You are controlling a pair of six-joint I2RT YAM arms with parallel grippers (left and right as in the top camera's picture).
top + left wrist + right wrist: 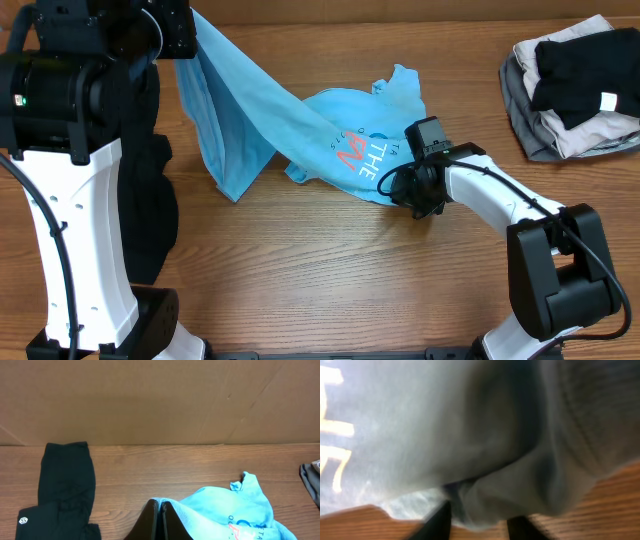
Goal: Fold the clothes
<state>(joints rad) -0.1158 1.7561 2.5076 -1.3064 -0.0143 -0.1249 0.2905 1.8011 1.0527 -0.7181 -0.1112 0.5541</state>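
The light blue T-shirt [330,115] with red and white lettering is half lifted. My left gripper [162,506] is shut on one edge of it and holds that edge high at the table's back left [188,42], so the cloth hangs in a slanted sheet. The rest lies bunched mid-table. My right gripper [397,186] is low at the shirt's front right edge. In the right wrist view its fingers [480,524] are apart with a fold of the shirt [445,425] between them. The black garment [65,485] with a small white logo [22,520] lies at the left.
A stack of folded grey, beige and black clothes [575,85] sits at the back right. The black garment [155,200] lies partly under my left arm. A cardboard wall [160,400] backs the wooden table [300,270].
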